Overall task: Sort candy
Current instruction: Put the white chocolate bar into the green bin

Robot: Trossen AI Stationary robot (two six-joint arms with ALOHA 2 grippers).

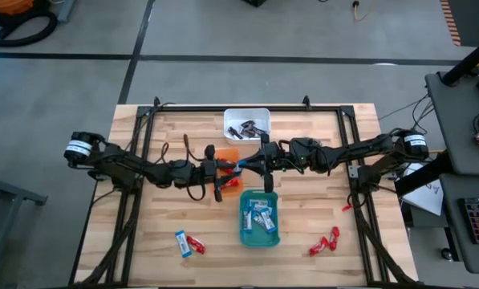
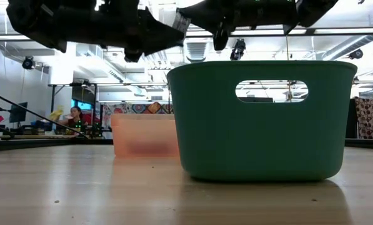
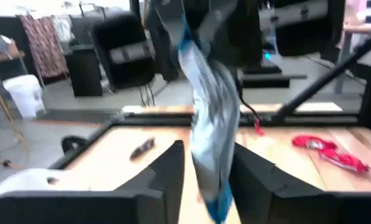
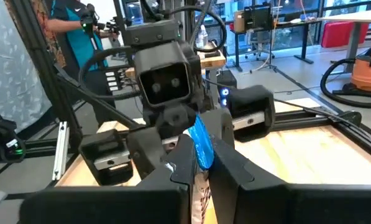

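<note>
Sorting partly done: trays (image 1: 259, 234) hold candy, strays (image 1: 189, 243) remain; our right fingers (image 4: 201, 163) pinch a blue-white candy (image 4: 201, 142), left fingers (image 3: 205, 163) loosely around it.

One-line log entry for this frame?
phase: handover above table | right tool: shut on blue-and-white candy | left tool: partly open around the candy | teal tray: below

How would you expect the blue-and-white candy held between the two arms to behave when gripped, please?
The blue-and-white candy probably flexes: its wrapper hangs bent and crinkled. It seems light, pinched by one end in the right end effector. The glossy film may slip.
</note>
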